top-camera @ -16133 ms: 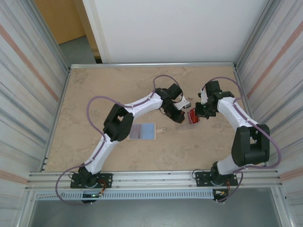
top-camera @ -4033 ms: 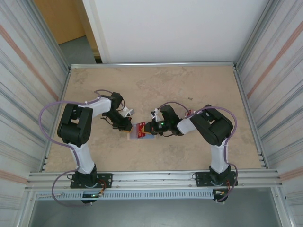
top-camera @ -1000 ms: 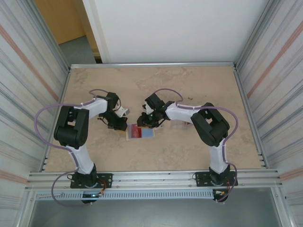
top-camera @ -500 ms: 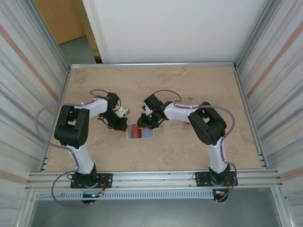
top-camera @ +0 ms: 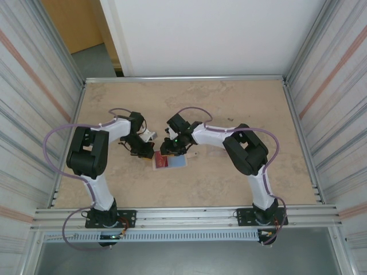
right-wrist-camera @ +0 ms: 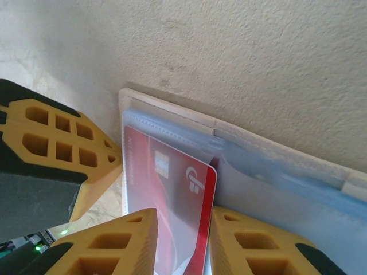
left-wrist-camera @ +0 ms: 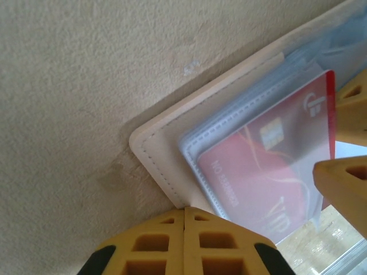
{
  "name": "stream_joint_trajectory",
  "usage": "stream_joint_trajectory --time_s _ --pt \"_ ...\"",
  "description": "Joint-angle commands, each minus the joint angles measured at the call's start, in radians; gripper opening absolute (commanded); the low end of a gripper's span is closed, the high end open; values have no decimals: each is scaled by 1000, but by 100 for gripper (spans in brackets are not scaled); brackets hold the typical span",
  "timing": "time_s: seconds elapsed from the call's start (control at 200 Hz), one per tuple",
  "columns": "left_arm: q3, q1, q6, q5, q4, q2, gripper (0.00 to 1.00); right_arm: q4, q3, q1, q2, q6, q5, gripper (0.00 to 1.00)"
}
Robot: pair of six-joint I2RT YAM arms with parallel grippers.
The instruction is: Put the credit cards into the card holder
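Top external: fixed high above and behind the arm bases, facing down and forward over the whole counter (top-camera: 241,177), far enough off that the card holder (top-camera: 171,161) is a small patch mid-frame. Left wrist: very close and low over the counter, looking past the left arm's jaws at the bottom edge onto the holder's rounded corner and the red credit card (left-wrist-camera: 269,172), with the right arm's jaws entering at right. Right wrist: equally close, facing the same end of the holder from the opposite side, left arm's jaws at its left edge; all three views share holder and card.
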Motion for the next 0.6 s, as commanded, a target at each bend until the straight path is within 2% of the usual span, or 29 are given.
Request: stream_joint_trajectory --time_s 0.0,0.195,0.356,0.591 --pt "21 5 24 -22 3 31 0 -41 40 10 34 -34 -14 28" --pt "13 6 23 -22 6 22 0 -61 57 11 32 -42 -14 28" --pt "0 7 10 -18 11 -31 0 -82 9 6 -59 -47 21 30" --pt "-30 34 -27 22 24 -128 21 -109 -103 -11 -203 -46 77 32"
